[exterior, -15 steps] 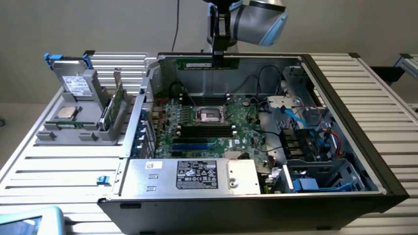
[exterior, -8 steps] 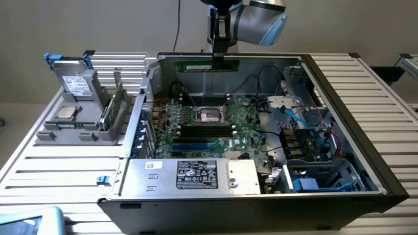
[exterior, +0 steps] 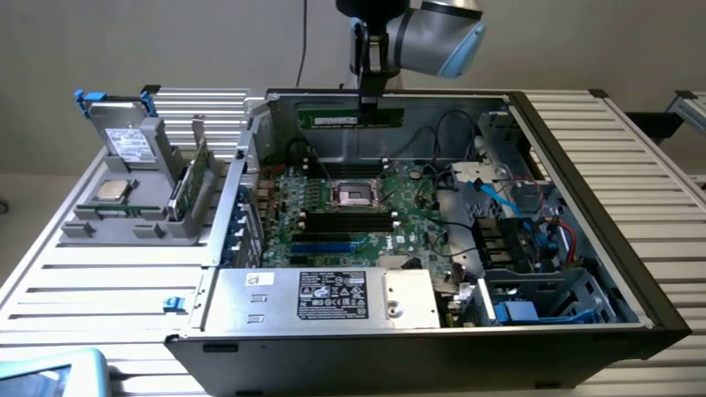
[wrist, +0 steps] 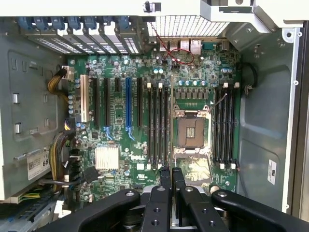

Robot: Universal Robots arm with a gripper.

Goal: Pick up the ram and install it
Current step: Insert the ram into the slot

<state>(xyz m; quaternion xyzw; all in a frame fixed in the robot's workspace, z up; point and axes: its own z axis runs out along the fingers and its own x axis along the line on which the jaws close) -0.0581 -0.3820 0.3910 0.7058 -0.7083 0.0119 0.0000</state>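
Observation:
In the exterior view my gripper point(exterior: 369, 106) hangs over the far side of the open computer case point(exterior: 617, 207), shut on the ram point(exterior: 342, 119). The ram is a long green stick with a pale label, held level and on edge in front of the case's back wall. It is in the air, well above the motherboard point(exterior: 331, 236). The wrist view looks straight down on the motherboard point(wrist: 145, 82). There the black fingertips point(wrist: 165, 174) are pressed close together near the processor socket point(wrist: 191, 131) and the long black memory slots point(wrist: 159, 125).
A grey holder point(exterior: 121, 217) outside the case at the exterior view's left carries another green stick point(exterior: 194, 178), a silver processor chip point(exterior: 112, 191) and a drive point(exterior: 131, 142). Cables point(exterior: 502, 207), a drive cage point(exterior: 551, 302) and the power supply point(exterior: 331, 296) crowd the case.

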